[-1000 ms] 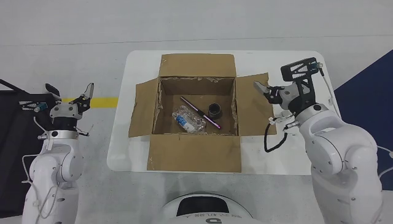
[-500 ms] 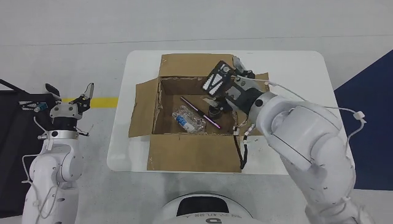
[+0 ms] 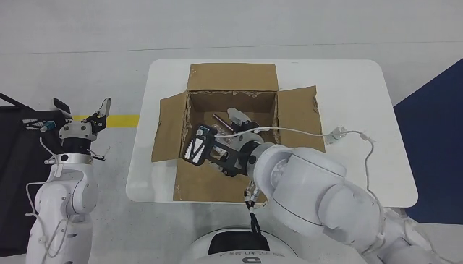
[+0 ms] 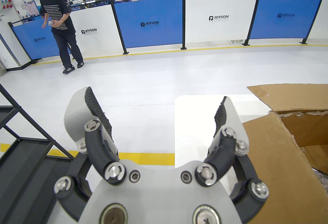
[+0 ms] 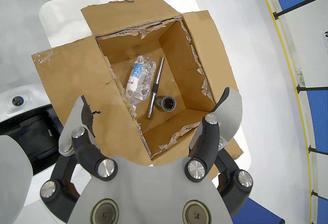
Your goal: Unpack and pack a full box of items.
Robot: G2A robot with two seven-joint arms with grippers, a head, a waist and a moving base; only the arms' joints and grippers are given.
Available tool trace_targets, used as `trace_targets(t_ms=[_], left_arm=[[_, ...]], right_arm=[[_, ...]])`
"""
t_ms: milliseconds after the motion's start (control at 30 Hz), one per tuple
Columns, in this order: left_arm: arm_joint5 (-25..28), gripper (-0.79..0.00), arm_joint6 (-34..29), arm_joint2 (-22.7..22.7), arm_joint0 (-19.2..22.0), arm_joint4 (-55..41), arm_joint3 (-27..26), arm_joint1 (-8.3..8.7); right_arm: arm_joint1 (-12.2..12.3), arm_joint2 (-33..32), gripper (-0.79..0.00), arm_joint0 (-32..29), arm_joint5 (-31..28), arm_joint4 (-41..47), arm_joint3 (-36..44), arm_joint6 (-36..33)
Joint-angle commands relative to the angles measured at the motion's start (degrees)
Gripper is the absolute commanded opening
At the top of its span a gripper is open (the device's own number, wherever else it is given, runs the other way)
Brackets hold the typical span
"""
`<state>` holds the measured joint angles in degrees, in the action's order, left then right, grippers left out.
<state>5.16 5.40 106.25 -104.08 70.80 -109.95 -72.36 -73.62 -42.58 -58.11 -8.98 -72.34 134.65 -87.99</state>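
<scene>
right arm poised over the open box, unpacking apparently not yet begun

the right gripper (image 5: 156,101) hung above the cardboard box (image 5: 176,40) on the white worktop (image 5: 64,4), its fingers spread and empty. on the box floor lay a crumpled plastic bottle (image 5: 140,78), a metal rod (image 5: 156,81) just beside it and a short metal sleeve (image 5: 165,103) by the rod's end. the left gripper (image 4: 156,100), fingers likewise released, was off to the side, well apart from the box. the next move likely called for a straight descent between the walls and a closing on one item.
</scene>
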Motion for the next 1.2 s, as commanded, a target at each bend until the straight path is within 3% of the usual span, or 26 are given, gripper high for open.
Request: trace_targets(t_ms=[0, 333, 367, 400, 433, 500, 633, 700, 767, 800, 933, 1000, 1167], left_arm=[[0.0, 0.0, 0.0, 0.0, 0.0, 0.0, 0.0, 0.0], [0.0, 0.0, 0.0, 0.0, 0.0, 0.0, 0.0, 0.0], [0.0, 0.0, 0.0, 0.0, 0.0, 0.0, 0.0, 0.0], [0.0, 0.0, 0.0, 0.0, 0.0, 0.0, 0.0, 0.0], [0.0, 0.0, 0.0, 0.0, 0.0, 0.0, 0.0, 0.0], [0.0, 0.0, 0.0, 0.0, 0.0, 0.0, 0.0, 0.0], [0.0, 0.0, 0.0, 0.0, 0.0, 0.0, 0.0, 0.0], [0.0, 0.0, 0.0, 0.0, 0.0, 0.0, 0.0, 0.0], [0.0, 0.0, 0.0, 0.0, 0.0, 0.0, 0.0, 0.0], [0.0, 0.0, 0.0, 0.0, 0.0, 0.0, 0.0, 0.0], [0.0, 0.0, 0.0, 0.0, 0.0, 0.0, 0.0, 0.0], [0.0, 0.0, 0.0, 0.0, 0.0, 0.0, 0.0, 0.0], [0.0, 0.0, 0.0, 0.0, 0.0, 0.0, 0.0, 0.0]], right_arm=[[0.0, 0.0, 0.0, -0.1, -0.1, 0.0, 0.0, 0.0], [0.0, 0.0, 0.0, -0.1, -0.1, 0.0, 0.0, 0.0], [0.0, -0.4, -0.028, -0.3, 0.5, -0.1, -1.1, 0.1], [0.0, -1.1, -0.219, -0.7, 1.4, 0.7, -3.6, 1.3], [-0.1, -1.7, -0.314, -0.9, 1.2, 4.2, -5.5, 2.9], [-0.1, -4.2, -0.409, -0.1, 0.6, 8.9, -9.3, 3.9], [0.0, -7.0, -0.329, 1.1, -0.3, 17.7, -15.4, 0.0], [0.2, -7.4, -0.246, 1.4, -1.0, 19.8, -18.1, 0.0], [0.6, -8.1, -0.256, 1.7, -1.4, 21.7, -20.0, 0.0], [0.9, -8.6, -0.212, 1.9, -1.0, 21.9, -20.7, 0.0], [1.9, -9.8, -0.228, 2.0, -0.5, 21.4, -24.9, 0.0], [2.2, -9.5, -0.169, 2.6, -0.4, 20.7, -27.1, 0.0], [2.5, -9.2, -0.111, 4.0, 0.0, 19.7, -32.9, 0.0]])
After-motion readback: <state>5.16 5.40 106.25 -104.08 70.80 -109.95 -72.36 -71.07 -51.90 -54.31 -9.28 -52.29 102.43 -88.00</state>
